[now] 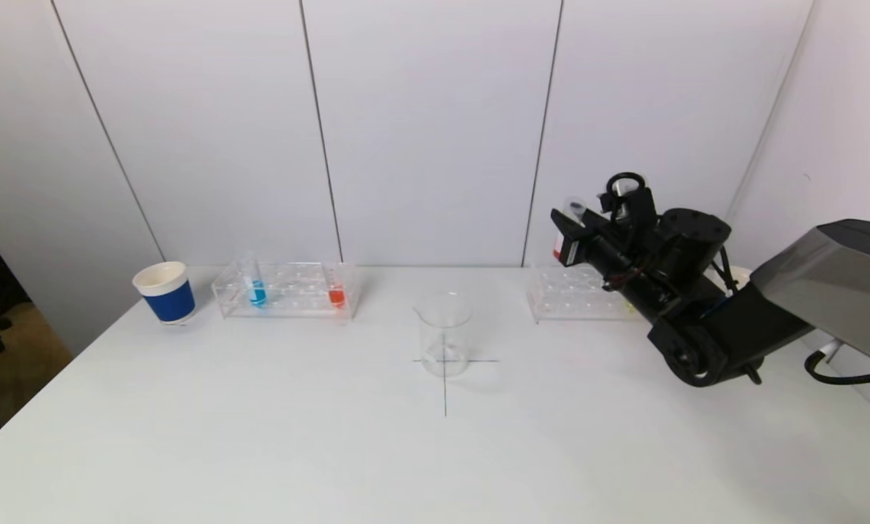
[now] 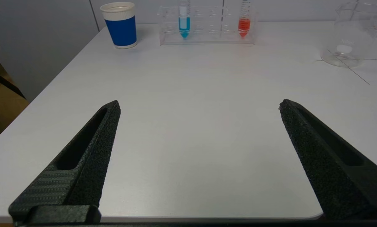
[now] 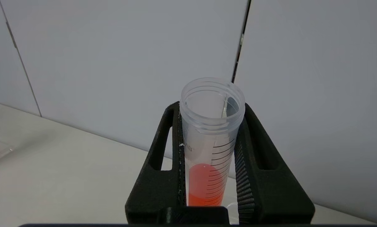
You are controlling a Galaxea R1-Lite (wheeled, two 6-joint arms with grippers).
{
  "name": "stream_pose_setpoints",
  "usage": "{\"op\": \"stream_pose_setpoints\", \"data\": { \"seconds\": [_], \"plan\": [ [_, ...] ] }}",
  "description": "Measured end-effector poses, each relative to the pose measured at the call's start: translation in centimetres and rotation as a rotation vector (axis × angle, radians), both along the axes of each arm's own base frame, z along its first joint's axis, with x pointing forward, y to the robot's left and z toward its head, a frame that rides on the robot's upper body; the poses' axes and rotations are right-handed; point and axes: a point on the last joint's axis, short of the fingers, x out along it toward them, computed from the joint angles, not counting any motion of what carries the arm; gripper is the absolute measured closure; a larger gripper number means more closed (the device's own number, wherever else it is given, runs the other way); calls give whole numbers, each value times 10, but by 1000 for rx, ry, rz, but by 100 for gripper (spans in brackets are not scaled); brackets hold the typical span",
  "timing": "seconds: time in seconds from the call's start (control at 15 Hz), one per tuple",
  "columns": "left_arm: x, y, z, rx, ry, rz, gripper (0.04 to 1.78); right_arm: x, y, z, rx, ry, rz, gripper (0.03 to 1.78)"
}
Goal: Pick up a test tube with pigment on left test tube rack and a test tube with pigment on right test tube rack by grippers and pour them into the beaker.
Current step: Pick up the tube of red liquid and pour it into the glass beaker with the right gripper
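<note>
Clear graduated plastic test tube with red pigment [image 3: 209, 151] sat upright, clamped between the black right gripper [image 3: 210, 164] fingers, raised above the transparent right rack [image 1: 577, 295]; left gripper [image 2: 199, 107] gaped empty.

The test tube [image 3: 211, 138] clamped in the right end effector [image 3: 211, 176] carries black graduation lines down its side, and beside them two small white characters that look like "AB". No figures are legible next to the lines. The beaker [image 2: 354, 34] near the middle of the worktop bears faint white print and the right rack behind it a small red marking, both too small to read. Nothing else is legible.
</note>
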Motion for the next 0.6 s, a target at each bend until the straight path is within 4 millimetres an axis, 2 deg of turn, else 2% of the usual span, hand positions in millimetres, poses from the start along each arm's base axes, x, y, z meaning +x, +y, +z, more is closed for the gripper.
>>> {"op": "stream_pose_setpoints", "data": {
  "seconds": [0.2, 0.6],
  "plan": [
    [0, 0, 0, 0, 0, 0, 6, -4, 2, 12, -70, -59, -1, 131],
    [0, 0, 0, 0, 0, 0, 6, -17, 19, 33, -185, -156, 31, 131]
  ]
}}
